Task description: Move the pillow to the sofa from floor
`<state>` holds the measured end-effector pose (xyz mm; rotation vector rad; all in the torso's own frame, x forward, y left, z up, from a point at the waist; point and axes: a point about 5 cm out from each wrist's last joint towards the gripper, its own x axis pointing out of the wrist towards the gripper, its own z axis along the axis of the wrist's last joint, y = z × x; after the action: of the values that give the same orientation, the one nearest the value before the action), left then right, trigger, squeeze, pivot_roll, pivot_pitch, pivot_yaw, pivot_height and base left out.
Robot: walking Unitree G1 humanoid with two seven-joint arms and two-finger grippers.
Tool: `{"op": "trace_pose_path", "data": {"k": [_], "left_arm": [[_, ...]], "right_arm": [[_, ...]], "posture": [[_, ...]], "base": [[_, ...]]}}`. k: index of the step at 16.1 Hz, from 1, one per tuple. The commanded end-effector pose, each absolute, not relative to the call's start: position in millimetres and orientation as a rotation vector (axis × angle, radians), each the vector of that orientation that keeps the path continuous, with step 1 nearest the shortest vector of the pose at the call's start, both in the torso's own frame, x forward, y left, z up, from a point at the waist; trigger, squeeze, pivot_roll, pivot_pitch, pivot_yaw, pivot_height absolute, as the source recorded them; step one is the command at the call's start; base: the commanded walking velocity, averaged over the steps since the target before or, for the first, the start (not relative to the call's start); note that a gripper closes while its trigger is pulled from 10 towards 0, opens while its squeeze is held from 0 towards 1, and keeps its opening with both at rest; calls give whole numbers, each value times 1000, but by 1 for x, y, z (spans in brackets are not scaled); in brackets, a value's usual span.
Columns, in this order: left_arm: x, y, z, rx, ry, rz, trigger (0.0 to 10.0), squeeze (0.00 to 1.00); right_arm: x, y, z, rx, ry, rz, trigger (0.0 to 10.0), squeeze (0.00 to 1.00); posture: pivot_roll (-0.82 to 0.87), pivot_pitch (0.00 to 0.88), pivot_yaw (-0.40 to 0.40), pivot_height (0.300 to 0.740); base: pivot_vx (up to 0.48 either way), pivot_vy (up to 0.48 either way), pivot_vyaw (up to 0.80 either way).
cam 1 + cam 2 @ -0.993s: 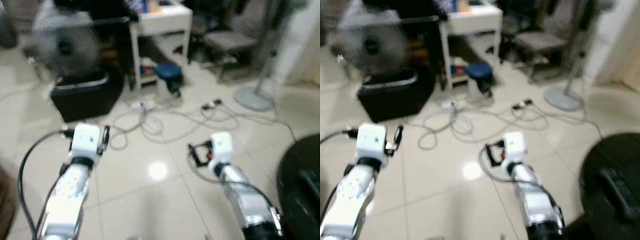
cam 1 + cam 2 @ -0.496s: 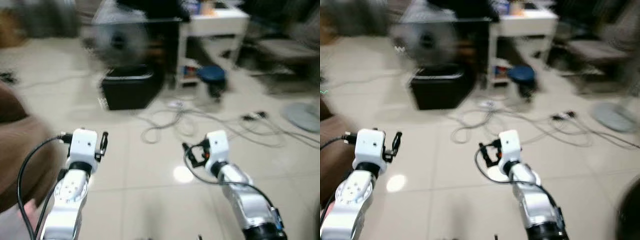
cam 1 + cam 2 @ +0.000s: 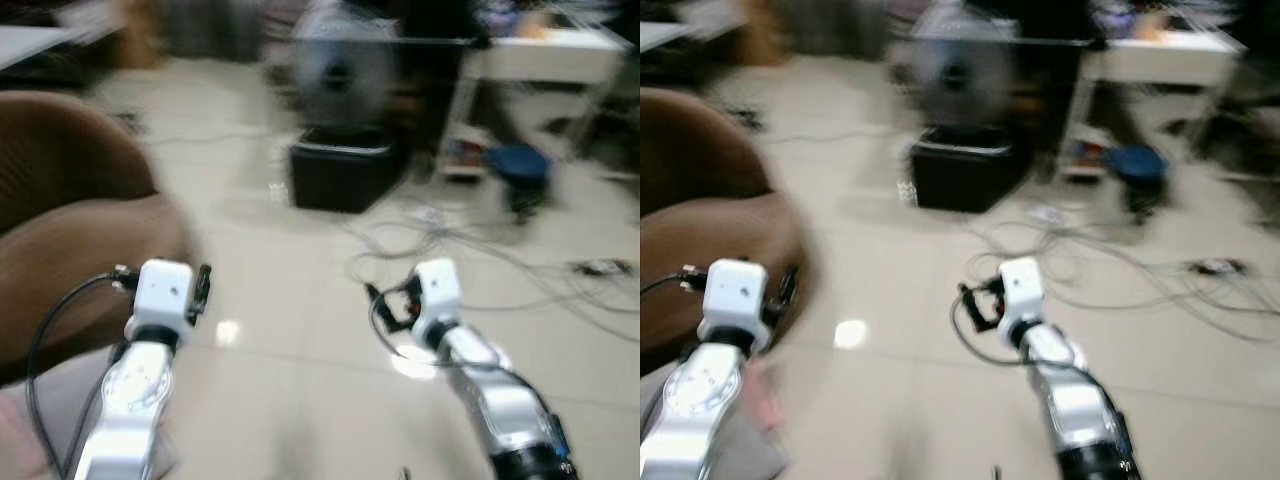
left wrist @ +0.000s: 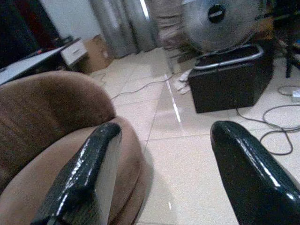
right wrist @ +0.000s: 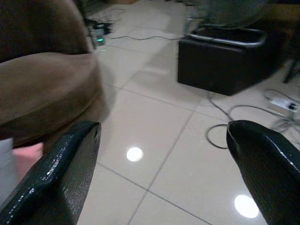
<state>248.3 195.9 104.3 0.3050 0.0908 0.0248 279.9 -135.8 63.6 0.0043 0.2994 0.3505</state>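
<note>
While both arms are held out over the tiled floor (image 3: 290, 330), left gripper (image 4: 164, 173) and right gripper (image 5: 164, 173) jaws spread and empty, brown sofa (image 3: 70, 230) seen beside the left arm, pillow lies on the floor near the left arm.

Motion blurs the fan (image 3: 340, 62) and white table (image 3: 545, 55).

Both arms are held fwd at mid height. Left gripper (image 4: 164, 173) is spread wide, nothing held. Right gripper (image 5: 164, 173) is likewise spread wide, nothing betw. fingers.
</note>
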Motion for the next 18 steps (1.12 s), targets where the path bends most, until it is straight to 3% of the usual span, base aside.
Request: {"op": "trace_pose_path", "data": {"k": [1, 18], "left_arm": [[248, 200, 106, 324, 86, 33, 10000, 0], [252, 201, 109, 339, 77, 22, 10000, 0]], "right_arm": [[283, -133, 70, 17, 267, 356, 10000, 0], [284, -135, 67, 52, 270, 314, 10000, 0]], "posture": [[78, 0, 19, 740], [70, 0, 32, 740]], "base": [[0, 360, 419], [0, 361, 0]]}}
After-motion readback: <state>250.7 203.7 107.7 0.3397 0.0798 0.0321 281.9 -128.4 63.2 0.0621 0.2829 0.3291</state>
